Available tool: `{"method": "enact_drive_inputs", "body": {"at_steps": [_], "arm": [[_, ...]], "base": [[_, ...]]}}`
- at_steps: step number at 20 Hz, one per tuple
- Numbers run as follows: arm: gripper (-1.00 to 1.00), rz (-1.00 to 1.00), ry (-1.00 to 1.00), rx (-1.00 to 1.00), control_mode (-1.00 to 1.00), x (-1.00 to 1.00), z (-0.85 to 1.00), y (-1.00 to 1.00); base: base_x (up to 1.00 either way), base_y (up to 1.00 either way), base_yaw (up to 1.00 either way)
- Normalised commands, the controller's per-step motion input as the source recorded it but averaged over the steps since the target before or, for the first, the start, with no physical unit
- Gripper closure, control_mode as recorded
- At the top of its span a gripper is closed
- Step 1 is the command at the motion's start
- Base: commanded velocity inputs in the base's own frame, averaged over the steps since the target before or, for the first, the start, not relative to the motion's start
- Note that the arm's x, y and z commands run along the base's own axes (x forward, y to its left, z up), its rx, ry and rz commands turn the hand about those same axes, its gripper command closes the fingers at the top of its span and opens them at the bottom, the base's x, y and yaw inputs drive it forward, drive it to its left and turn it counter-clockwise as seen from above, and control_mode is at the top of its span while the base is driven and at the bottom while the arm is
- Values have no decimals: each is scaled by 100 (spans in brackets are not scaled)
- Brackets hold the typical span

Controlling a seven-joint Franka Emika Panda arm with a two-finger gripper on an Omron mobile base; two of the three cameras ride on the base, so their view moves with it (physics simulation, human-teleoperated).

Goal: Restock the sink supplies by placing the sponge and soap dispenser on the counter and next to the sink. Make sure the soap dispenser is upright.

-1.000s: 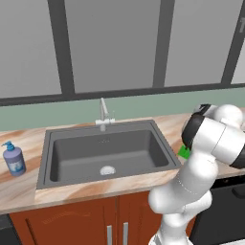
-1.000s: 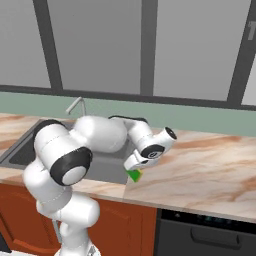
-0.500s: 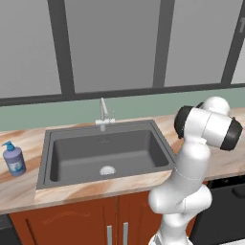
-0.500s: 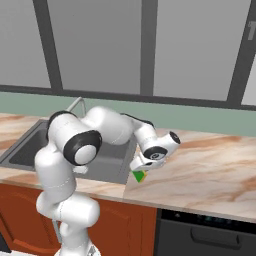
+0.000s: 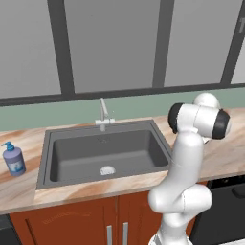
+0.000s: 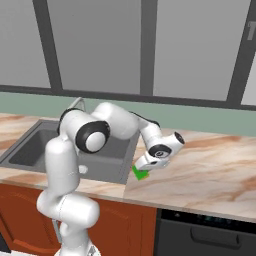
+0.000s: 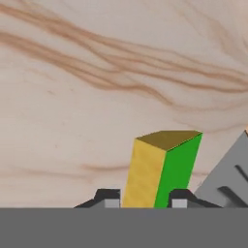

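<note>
Since a second ago the arm has swung further right and carried the sponge (image 6: 140, 174) from over the sink's right rim to the stone just past it; base cameras didn't shift, sink and bottle are where they were

Fingers (image 7: 107, 197) are clamped on the sponge, one tip each side of it in the hand view. That view shows its yellow and green faces standing up on end between the tips, with marbled surface (image 7: 97, 97) beyond and a grey corner of the sink rim at lower right

From the right base view the gripper (image 6: 143, 167) points down and left; the green block is low over the surface, just beside the right edge of the sink (image 6: 30, 150). Can't tell if it's touching the stone or hanging just above it

Left base view: the arm's elbow covers the gripper. Soap dispenser (image 5: 13, 159) stands upright on the surface to the left of the sink (image 5: 107, 153), near the basin's left rim and well apart from the sponge. Faucet (image 5: 103, 115) sits behind the basin at the back edge
</note>
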Motion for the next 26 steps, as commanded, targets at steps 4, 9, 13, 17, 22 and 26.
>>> {"method": "enact_drive_inputs", "body": {"at_steps": [4, 9, 13, 17, 22, 26], "arm": [[-100, -5, 0, -1, -100, 0, -24, 0], [-100, -8, 0, 0, -100, 0, 0, 0], [-100, -8, -5, 0, -100, 0, 5, 0], [-100, -13, -13, 0, -100, -6, 36, 0], [-100, -15, -23, 0, -100, -66, 67, 0], [-100, -16, -23, 0, -100, -93, 92, 0]], "base": [[0, 0, 0], [0, 0, 0], [0, 0, 0], [0, 0, 0], [0, 0, 0], [0, 0, 0]]}}
